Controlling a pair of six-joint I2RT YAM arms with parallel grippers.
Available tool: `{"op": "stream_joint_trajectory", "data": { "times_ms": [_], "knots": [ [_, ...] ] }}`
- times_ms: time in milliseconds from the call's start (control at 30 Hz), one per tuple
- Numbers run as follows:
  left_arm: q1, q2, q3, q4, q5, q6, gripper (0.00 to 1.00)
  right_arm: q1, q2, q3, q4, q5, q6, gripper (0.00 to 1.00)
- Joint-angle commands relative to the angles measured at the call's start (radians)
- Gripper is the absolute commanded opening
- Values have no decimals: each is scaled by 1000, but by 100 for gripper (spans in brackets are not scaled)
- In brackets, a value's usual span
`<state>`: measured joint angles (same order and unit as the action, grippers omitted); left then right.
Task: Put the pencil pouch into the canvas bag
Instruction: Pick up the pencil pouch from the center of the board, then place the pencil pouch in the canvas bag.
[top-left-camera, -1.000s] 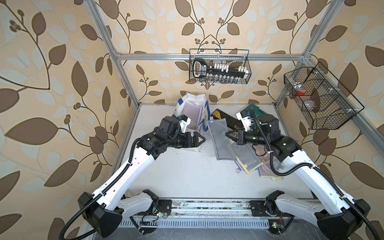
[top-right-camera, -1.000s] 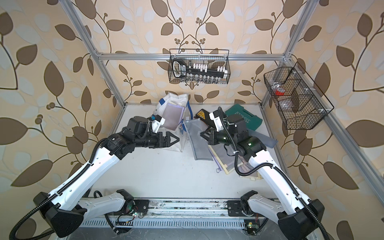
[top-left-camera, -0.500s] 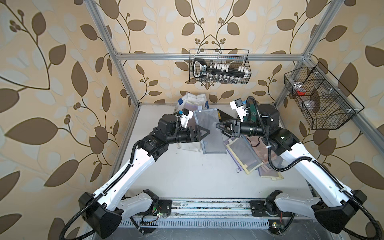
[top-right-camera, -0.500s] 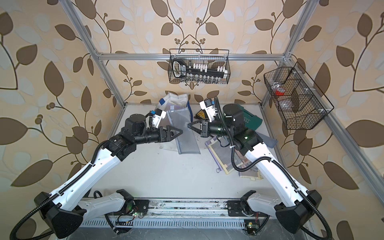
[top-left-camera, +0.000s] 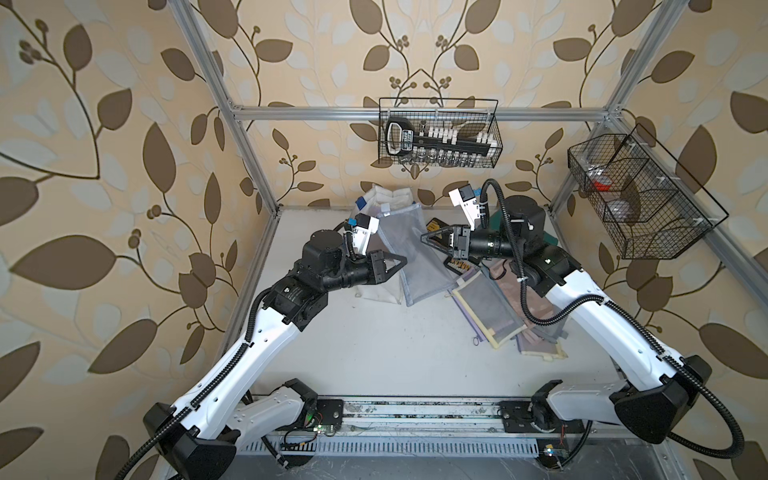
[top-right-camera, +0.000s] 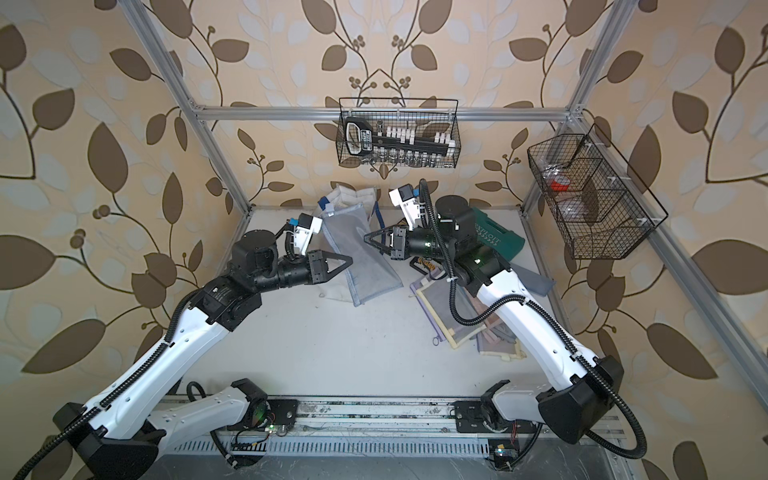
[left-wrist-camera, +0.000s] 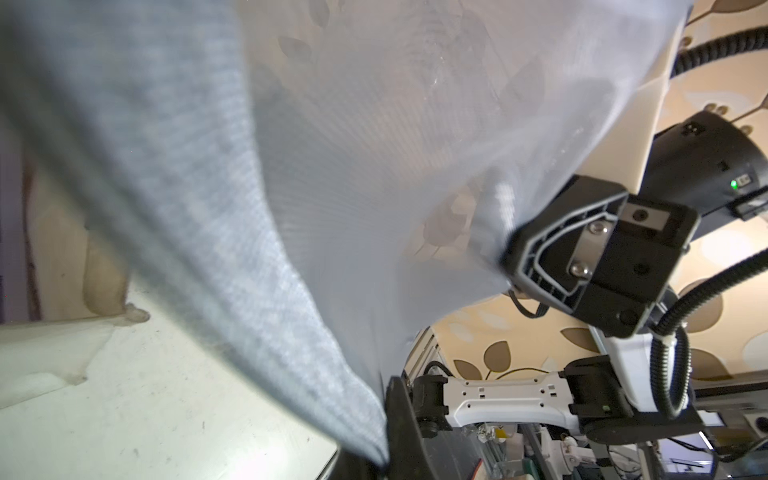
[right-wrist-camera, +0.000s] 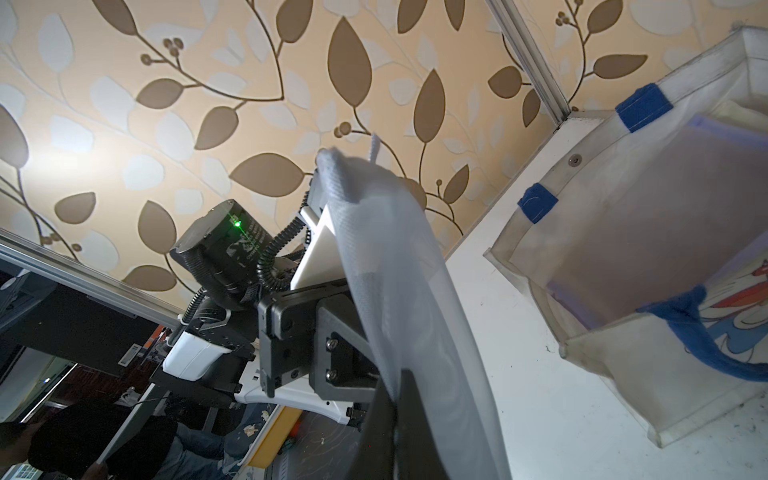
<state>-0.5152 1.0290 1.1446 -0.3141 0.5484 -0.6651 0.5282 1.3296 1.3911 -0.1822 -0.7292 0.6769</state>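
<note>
The pencil pouch (top-left-camera: 415, 270) (top-right-camera: 368, 270) is a grey-blue mesh sleeve hanging in the air over the back middle of the table. My left gripper (top-left-camera: 404, 262) (top-right-camera: 350, 262) is shut on its left edge and my right gripper (top-left-camera: 423, 239) (top-right-camera: 366, 237) is shut on its right edge. In the left wrist view the mesh (left-wrist-camera: 332, 166) is pinched at my left gripper (left-wrist-camera: 386, 449). In the right wrist view the mesh (right-wrist-camera: 407, 270) runs into my right gripper (right-wrist-camera: 395, 399). The white canvas bag (top-left-camera: 388, 197) (top-right-camera: 353, 195) (right-wrist-camera: 623, 361) with blue handles stands just behind the pouch, partly hidden by it.
Several other mesh pouches (top-left-camera: 490, 316) lie in a pile at the right under my right arm. A green tool case (top-right-camera: 494, 239) sits at the back right. Wire baskets hang on the back wall (top-left-camera: 440, 133) and on the right wall (top-left-camera: 636, 199).
My right gripper lifted the pouch off the pile and carried it left and up. My left gripper, open a second ago, moved in and shut on the pouch's other edge.
</note>
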Motion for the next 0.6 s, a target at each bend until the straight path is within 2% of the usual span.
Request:
{"op": "stream_joint_trajectory", "data": {
  "times_ms": [0,67,267,400,567],
  "knots": [
    [7,-26,82,-86,-69,72,0,6,14,45,19,12,16,6],
    [7,-30,102,-125,-94,89,0,6,18,51,5,30,14,13],
    [7,-52,144,-249,-184,143,0,1,8,21,-27,99,16,43],
    [9,-33,203,-330,-230,178,0,-10,2,29,-83,162,20,67],
    [9,39,333,-449,-284,239,0,-54,2,50,-172,227,24,85]
  ]
}}
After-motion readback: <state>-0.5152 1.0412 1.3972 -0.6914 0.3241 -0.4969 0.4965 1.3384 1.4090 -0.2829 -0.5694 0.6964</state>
